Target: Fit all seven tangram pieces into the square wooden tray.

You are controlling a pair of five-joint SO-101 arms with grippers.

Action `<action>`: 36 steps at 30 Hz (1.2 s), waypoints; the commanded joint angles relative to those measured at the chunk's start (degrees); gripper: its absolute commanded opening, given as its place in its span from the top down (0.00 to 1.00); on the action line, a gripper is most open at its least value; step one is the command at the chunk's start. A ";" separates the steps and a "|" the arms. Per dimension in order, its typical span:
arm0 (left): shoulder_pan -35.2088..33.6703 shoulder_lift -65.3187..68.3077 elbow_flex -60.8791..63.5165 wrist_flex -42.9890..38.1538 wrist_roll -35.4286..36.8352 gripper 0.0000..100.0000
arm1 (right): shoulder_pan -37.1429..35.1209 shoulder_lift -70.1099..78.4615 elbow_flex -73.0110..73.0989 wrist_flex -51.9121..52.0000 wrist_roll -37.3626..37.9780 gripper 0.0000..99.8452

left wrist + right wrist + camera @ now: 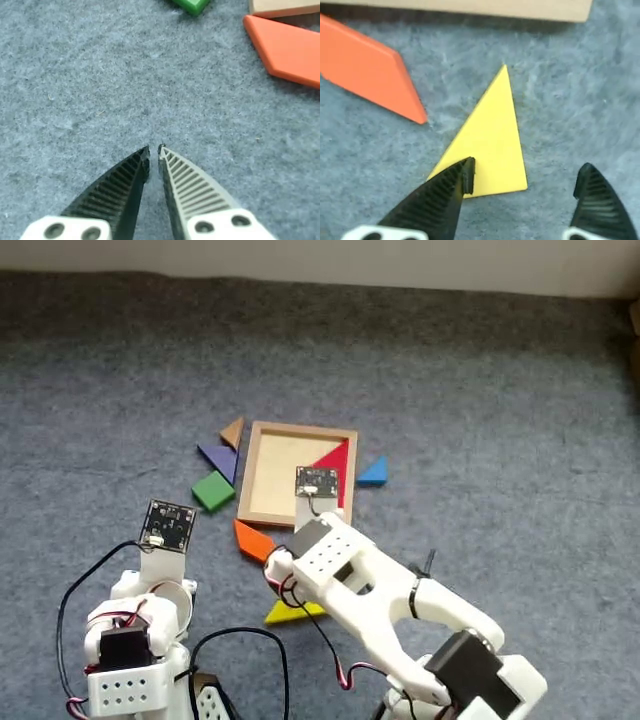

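Observation:
The square wooden tray (262, 472) holds a red triangle (332, 461) in its right corner. Around it on the carpet lie a blue triangle (372, 474), a tan triangle (232, 431), a purple triangle (219, 460), a green square (212, 490), an orange piece (252, 540) and a yellow triangle (296, 612). My right gripper (526, 176) is open just above the yellow triangle (490, 140), one finger over its edge and the other off to the side on carpet. My left gripper (154, 150) is slightly open with nothing in it, over bare carpet near the orange piece (285, 47).
Grey carpet covers the whole work area, with open room to the right and behind the tray. The tray's wooden edge (470, 9) lies just beyond the yellow triangle. The green square's corner (192, 5) and the tray's corner (285, 6) lie beyond my left gripper.

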 commanded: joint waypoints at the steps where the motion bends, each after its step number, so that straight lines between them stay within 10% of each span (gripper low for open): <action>1: 0.40 -1.54 1.10 0.35 0.35 0.94 | -1.01 0.48 -3.30 -1.27 -1.49 0.68; 11: 0.40 -1.54 1.10 0.35 0.35 0.94 | 3.38 1.10 -2.95 -4.35 -0.26 0.68; 28: 0.40 -1.54 1.10 0.35 0.35 0.94 | 28.44 0.48 3.38 2.77 34.64 0.68; 36: 0.40 -1.54 1.10 0.35 0.35 0.94 | 35.82 -6.46 3.82 3.21 36.40 0.68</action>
